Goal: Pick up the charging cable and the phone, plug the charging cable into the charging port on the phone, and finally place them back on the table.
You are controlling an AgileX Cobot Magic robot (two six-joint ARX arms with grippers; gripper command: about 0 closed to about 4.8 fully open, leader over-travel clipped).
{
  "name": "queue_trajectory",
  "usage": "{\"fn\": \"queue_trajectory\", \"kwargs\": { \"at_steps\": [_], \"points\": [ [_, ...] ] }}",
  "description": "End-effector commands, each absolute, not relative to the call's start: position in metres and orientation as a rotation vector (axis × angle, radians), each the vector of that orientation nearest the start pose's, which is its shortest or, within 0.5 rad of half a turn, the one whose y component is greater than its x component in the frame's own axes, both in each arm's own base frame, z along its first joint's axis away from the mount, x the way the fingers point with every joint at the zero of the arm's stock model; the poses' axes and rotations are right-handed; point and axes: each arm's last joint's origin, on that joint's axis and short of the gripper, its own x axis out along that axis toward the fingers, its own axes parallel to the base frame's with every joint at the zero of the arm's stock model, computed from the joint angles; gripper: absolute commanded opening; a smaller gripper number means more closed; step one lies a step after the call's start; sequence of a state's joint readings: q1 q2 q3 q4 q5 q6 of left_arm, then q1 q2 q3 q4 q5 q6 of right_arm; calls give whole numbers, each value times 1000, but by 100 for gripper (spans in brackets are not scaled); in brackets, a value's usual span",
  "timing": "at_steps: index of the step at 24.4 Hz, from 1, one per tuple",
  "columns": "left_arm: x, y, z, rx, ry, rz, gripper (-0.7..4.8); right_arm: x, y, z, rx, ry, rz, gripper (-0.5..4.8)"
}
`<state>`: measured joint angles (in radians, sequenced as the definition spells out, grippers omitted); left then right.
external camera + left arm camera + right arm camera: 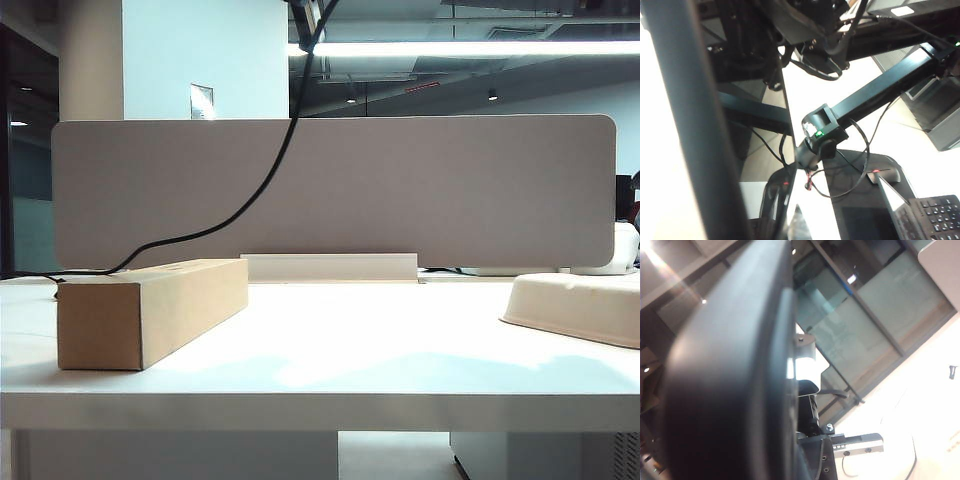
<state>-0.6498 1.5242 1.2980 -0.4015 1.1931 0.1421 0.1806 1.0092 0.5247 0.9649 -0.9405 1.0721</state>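
Cable, long, thin and black, the charging cable (272,166), hangs from beyond the top of the exterior view, sweeps down in a curve in front of a wide grey upright divider panel (420,190) and runs off toward the far left edge of the wide white table (360,350), passing behind a long brown cardboard box (150,310). The box lies near the front left corner of the table, one end facing the camera. A shallow beige tray (580,305) sits at the right edge, partly cut off. A low pale strip (330,267) stands at the middle of the far edge, against the foot of the divider. Neither gripper appears in the exterior view. The left gripper has its jaws together; its wrist view looks out at a dark robot arm with a small green light (818,134), loose thin wires and the corner of a black keyboard (935,217), with a blurred dark bar (685,125) crossing close to the lens. The right gripper also has its jaws together; a broad, dark, round-edged slab (730,380) fills much of its wrist view, in front of a glass wall. Whether that slab is the phone cannot be told, and what either gripper grips does not show.
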Motion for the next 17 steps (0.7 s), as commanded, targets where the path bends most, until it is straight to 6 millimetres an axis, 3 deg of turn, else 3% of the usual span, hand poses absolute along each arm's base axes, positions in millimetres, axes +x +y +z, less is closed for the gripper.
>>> {"fn": "queue_trajectory", "kwargs": {
  "at_steps": [1, 6, 9, 11, 12, 17],
  "points": [
    [245, -215, 334, -98, 500, -1823, -6, 192, 61, 300, 727, 249, 1254, -5],
    [250, -210, 334, -110, 515, -1777, -6, 197, 62, 286, 730, 355, 1195, -5],
    [250, -209, 329, -103, 576, -1709, 1, 199, 61, 286, 746, 297, 1111, -5],
    [247, -203, 319, -72, 690, -1616, 140, 202, 59, 284, 736, 249, 1015, -5],
    [248, -199, 317, -59, 712, -1594, 169, 203, 59, 283, 739, 247, 987, -5],
    [249, -180, 309, -39, 843, -1470, 194, 211, 53, 263, 725, 282, 619, -5]
  ]
}}
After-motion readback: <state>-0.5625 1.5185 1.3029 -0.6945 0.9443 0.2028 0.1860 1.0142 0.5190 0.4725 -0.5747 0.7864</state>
